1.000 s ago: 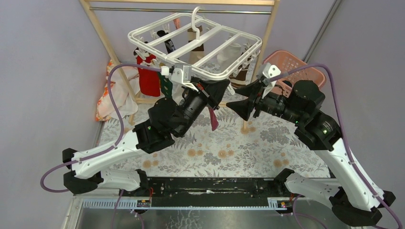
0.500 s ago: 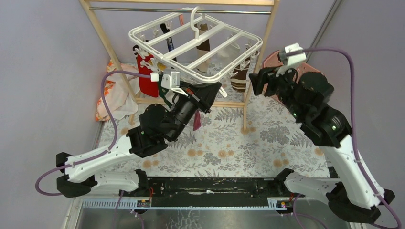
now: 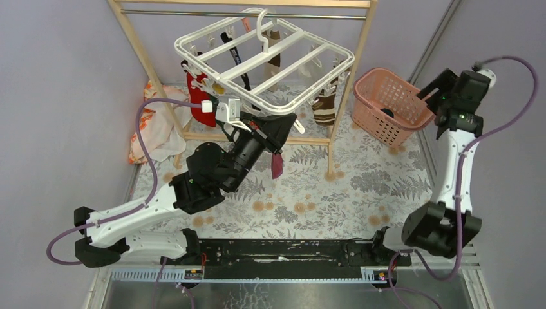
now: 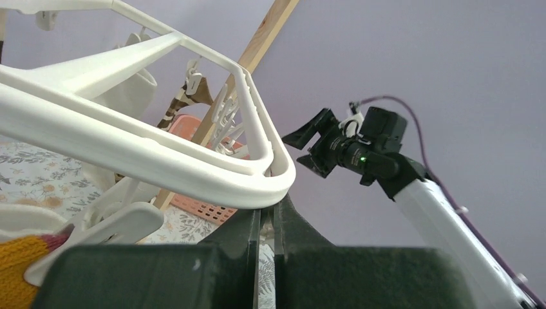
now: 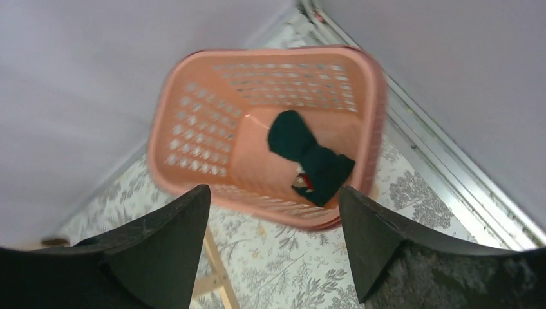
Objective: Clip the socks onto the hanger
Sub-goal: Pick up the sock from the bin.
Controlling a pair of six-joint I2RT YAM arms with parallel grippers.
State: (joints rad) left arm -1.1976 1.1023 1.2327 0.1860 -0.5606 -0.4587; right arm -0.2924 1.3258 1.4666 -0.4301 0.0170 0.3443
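Note:
The white hanger (image 3: 264,61) hangs from the wooden rack with several socks clipped on: red (image 3: 196,90), black (image 3: 232,50), brown-striped (image 3: 325,106). My left gripper (image 3: 288,122) is shut just under the hanger's near rim (image 4: 257,174), and a magenta sock (image 3: 277,166) dangles below it. In the left wrist view the left gripper (image 4: 267,215) touches the rim, beside a yellow knitted sock (image 4: 19,264) in a clip (image 4: 96,232). My right gripper (image 3: 433,87) is open and empty above the pink basket (image 5: 193,129), which holds a dark teal sock (image 5: 309,154).
The wooden rack's post (image 3: 335,129) stands between the hanger and the pink basket (image 3: 393,103). An orange-and-white cloth (image 3: 151,132) lies by the left wall. A floral cloth (image 3: 309,193) covers the table. The right arm (image 4: 360,151) shows in the left wrist view.
The right arm has swung away from the hanger to the far right over the basket, its jaws spreading wider. The left gripper shifted slightly under the rim with the magenta sock.

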